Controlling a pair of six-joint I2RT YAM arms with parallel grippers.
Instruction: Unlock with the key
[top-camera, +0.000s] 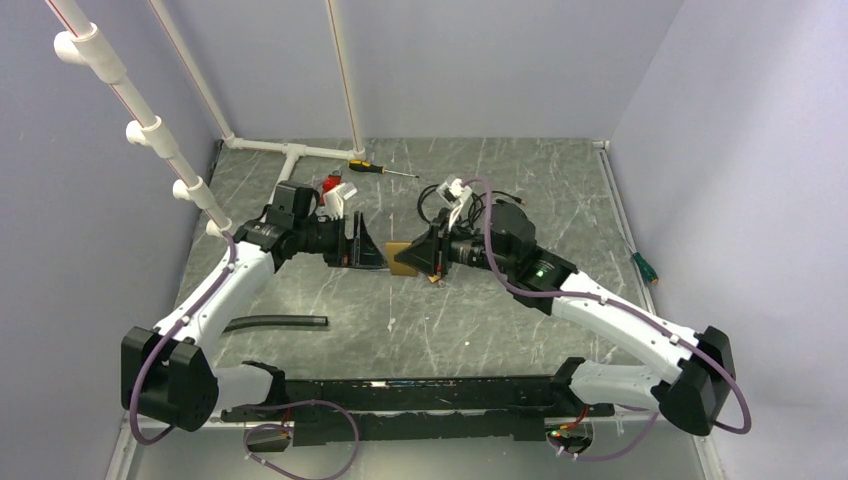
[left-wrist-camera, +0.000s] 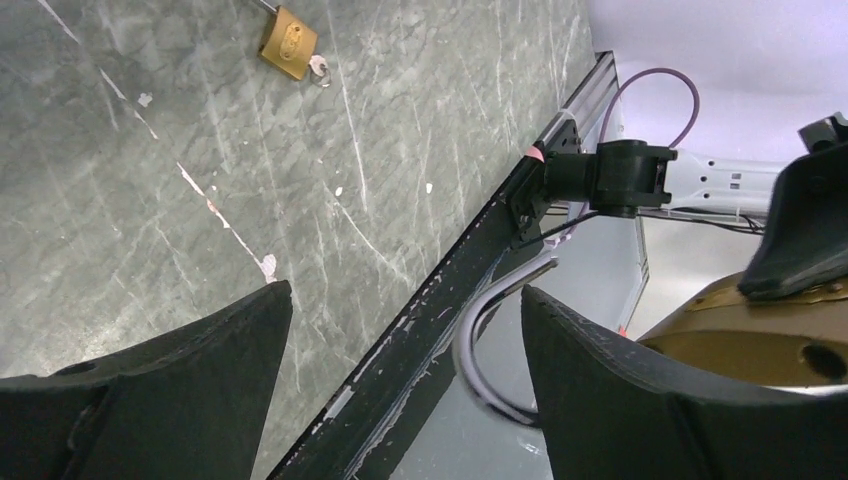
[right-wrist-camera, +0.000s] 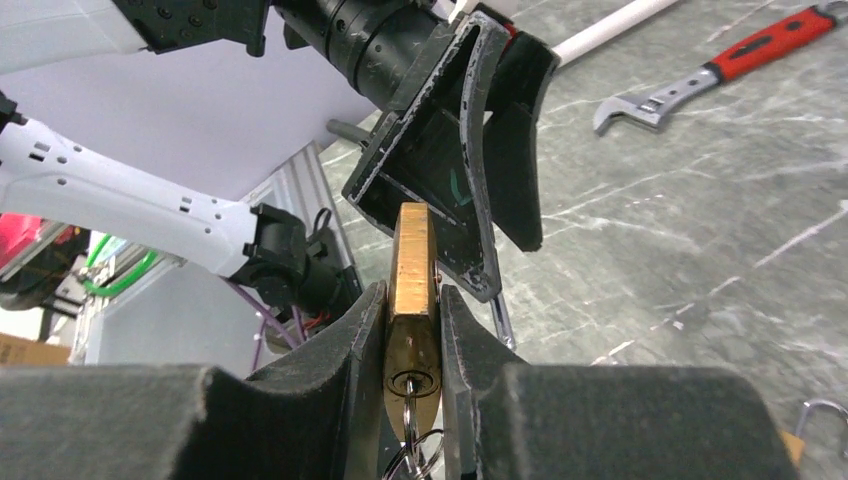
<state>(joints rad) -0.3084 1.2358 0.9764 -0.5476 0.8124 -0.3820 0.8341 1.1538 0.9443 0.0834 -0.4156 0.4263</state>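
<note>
My right gripper is shut on a brass padlock and holds it above the table, keyhole toward the wrist camera. A key sits in the keyhole, with its ring hanging below. My left gripper is open and empty, its fingers just beyond the padlock's far end. In the left wrist view, my left gripper shows wide-open jaws, with the held padlock at the right edge. A second small brass padlock lies on the table; it also shows in the right wrist view.
A red-handled wrench and a screwdriver lie at the back near white pipes. Black cables lie behind the right gripper. A black strip lies front left. A green-handled tool lies by the right wall.
</note>
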